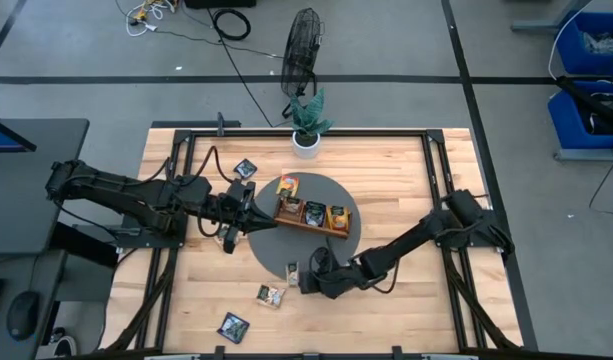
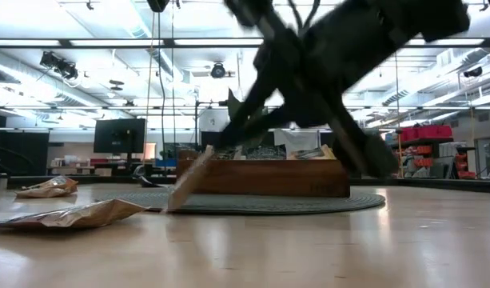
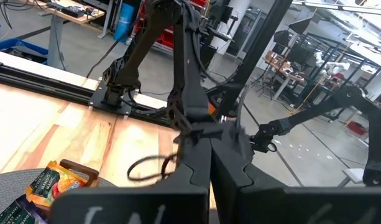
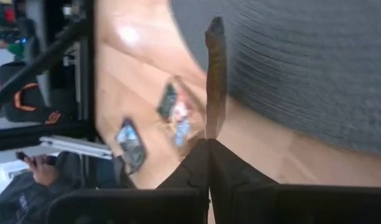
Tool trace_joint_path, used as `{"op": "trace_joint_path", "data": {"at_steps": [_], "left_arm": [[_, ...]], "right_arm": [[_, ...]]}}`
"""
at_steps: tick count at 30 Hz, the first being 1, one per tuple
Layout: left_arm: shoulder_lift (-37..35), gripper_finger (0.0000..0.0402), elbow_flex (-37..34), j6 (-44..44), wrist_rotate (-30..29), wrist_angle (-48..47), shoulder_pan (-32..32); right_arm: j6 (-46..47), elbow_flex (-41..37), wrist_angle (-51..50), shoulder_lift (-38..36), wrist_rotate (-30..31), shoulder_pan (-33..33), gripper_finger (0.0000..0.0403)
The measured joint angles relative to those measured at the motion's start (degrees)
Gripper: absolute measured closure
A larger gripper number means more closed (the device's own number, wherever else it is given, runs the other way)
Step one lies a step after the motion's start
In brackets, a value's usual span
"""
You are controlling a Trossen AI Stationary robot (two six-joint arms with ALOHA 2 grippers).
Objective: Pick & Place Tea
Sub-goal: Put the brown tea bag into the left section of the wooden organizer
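From above, the wooden tray (image 1: 312, 215) on the grey mat (image 1: 271, 250) already holds several sachets. The right pincer (image 1: 304, 282), at the mat's six o'clock, is clamped on a sachet (image 1: 292, 270); four more lie loose on the bench (image 1: 406, 180).

Low down, that sachet (image 2: 189, 180) tilts.

The left pincer (image 3: 209, 140) is together, empty.

The right wrist confirms the pinched sachet (image 4: 215, 81).

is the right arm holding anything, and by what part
Yes: the right gripper pinches a tea sachet by one edge, at the grey mat's rim. The left gripper holds nothing visible.
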Motion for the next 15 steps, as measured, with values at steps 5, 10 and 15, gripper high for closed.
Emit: {"op": "trace_joint_path", "data": {"at_steps": [5, 10, 15], "left_arm": [[0.00, 0.0388, 0.00, -0.24, 0.01, 0.35, 0.47], [0.00, 0.0368, -0.02, -4.81, -0.02, 1.99, 3.08], [0.00, 0.0329, -0.02, -8.74, 1.09, 4.97, 5.75]], "right_arm": [[-5.66, 0.00, -5.43, -5.79, 4.04, -0.08, 0.0402], [-13.25, 0.00, -9.07, -10.51, 6.99, -0.39, 0.0402], [-19.92, 0.00, -12.01, -15.79, 12.61, -0.31, 0.0403]]}}
